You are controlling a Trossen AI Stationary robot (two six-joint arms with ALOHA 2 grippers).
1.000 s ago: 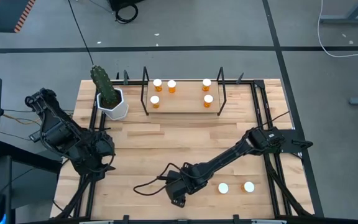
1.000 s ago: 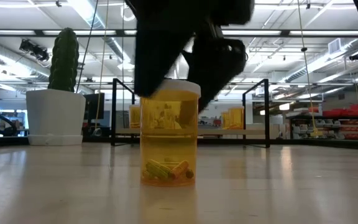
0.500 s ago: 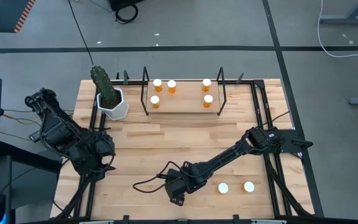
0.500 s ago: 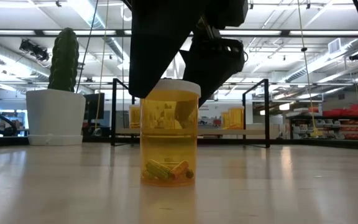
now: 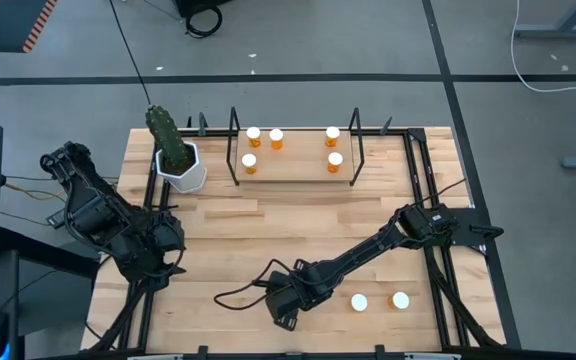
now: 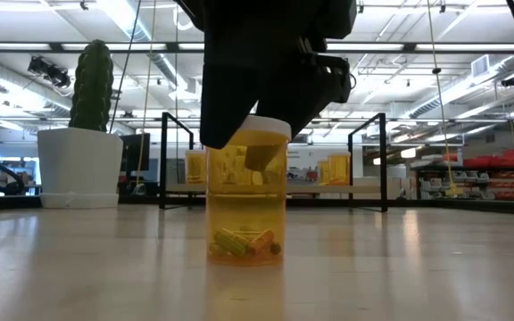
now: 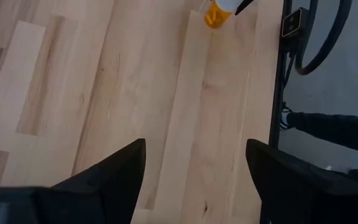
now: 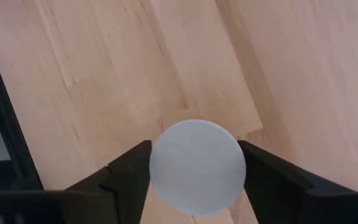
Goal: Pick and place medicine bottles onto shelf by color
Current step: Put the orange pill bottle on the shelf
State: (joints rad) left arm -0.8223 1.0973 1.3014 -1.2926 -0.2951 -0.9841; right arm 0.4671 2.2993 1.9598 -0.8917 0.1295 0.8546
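Near the table's front edge, right gripper pinching the white cap of an upright medicine bottle: high, shallow hold, likely slip or tip if lifted fast; left gripper wide, empty, by the left edge.

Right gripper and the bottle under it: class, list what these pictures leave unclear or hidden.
- High view: the right gripper covers the bottle; unseen there.
- Right wrist view: only the bottle's white cap shows; the body is hidden beneath it.
- Low view: the gripper hides the left part of the bottle top; finger contact is unclear.
- Shelf bottles: too small to read labels or contents.
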